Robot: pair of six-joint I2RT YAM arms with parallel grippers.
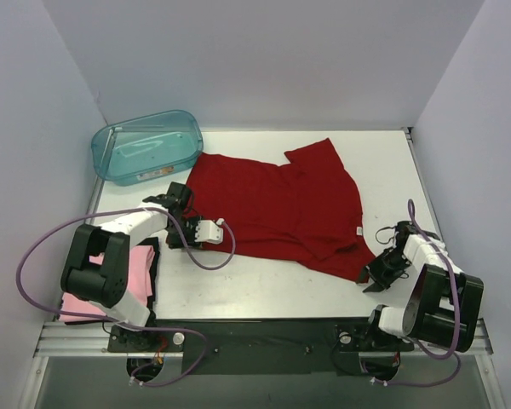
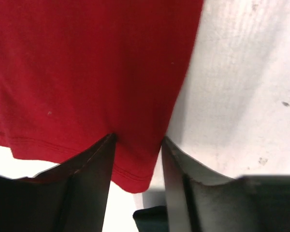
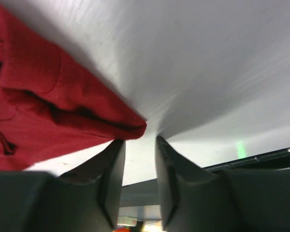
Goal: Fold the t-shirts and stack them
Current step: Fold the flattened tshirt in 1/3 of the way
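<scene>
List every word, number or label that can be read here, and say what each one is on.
No text can be read in any view.
On the front wall of the teal tub, a sticker: too small to read.
On the red shirt, a small white tag: too small to read.
At the bottom edge of the right wrist view, a white and orange label: blurred, unreadable.

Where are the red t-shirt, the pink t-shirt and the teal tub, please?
red t-shirt (image 1: pixel 272 204): top view, its middle.
pink t-shirt (image 1: pixel 142 268): top view, uncovered patch.
teal tub (image 1: pixel 128 175): top view, near wall.
</scene>
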